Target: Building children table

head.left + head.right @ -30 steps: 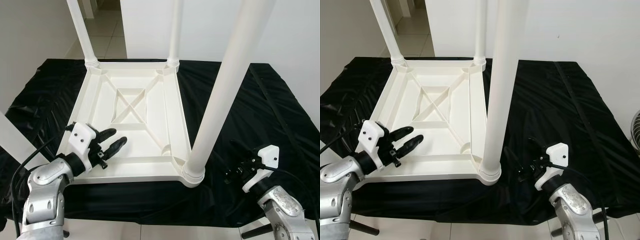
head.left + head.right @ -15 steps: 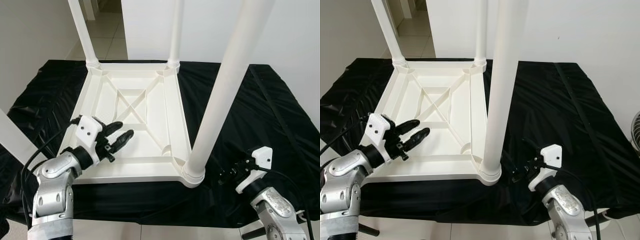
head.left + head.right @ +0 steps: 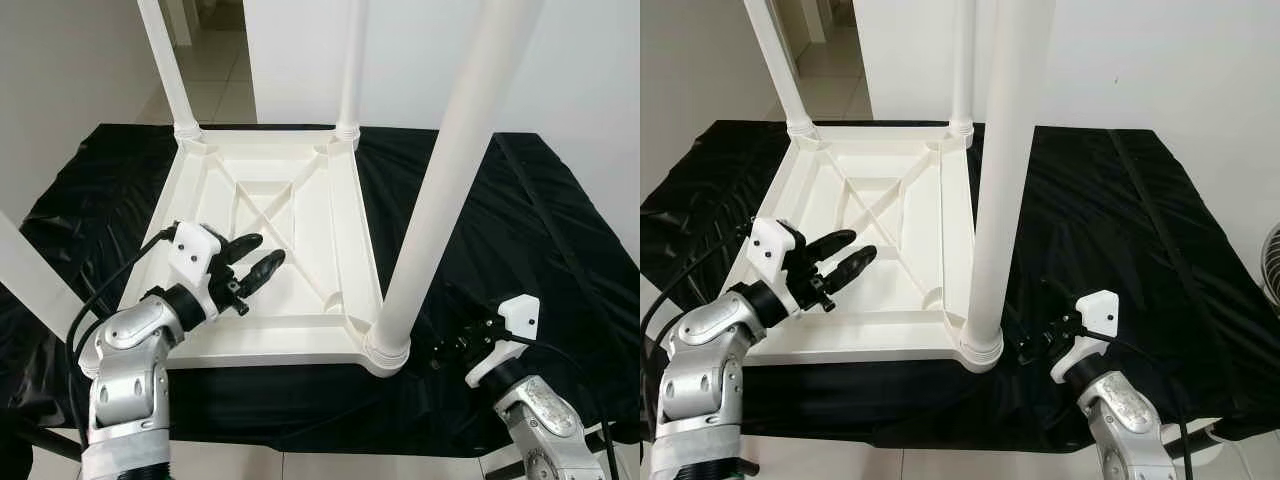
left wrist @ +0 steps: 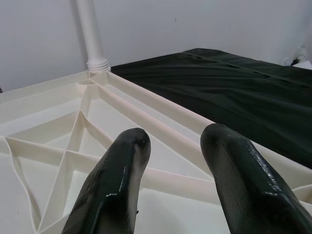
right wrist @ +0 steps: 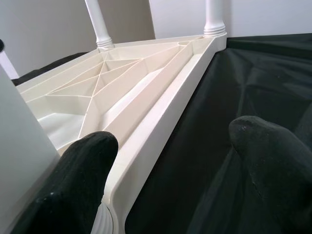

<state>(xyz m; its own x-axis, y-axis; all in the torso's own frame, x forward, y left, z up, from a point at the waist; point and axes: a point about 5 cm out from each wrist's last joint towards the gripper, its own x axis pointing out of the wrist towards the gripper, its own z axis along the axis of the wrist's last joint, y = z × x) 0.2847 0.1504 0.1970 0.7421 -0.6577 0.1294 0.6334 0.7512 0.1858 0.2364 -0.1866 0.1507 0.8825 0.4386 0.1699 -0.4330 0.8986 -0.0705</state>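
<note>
A white plastic children's table [image 3: 268, 349] lies upside down on a black cloth [image 3: 500, 220]. Legs stand up from its corners: far left leg [image 3: 165, 60], far right leg [image 3: 348, 60], near right leg [image 3: 440, 200], and a near left leg [image 3: 25, 275] at the picture's edge. My left gripper [image 3: 256, 261] hovers open over the ribbed underside near the front left, its fingers [image 4: 117, 185] empty. My right gripper [image 3: 448, 347] is low over the cloth beside the near right leg's base [image 3: 387, 350], open, with nothing between its fingers [image 5: 83, 180].
The cloth covers a low surface with its front edge close to me. White walls stand behind and to the right, and a tiled floor [image 3: 215, 60] runs off at the back left. Bare cloth lies to the right of the table.
My left gripper has risen and moved forward and rightward over the table's underside. My right gripper has crept left toward the near right leg's base.
</note>
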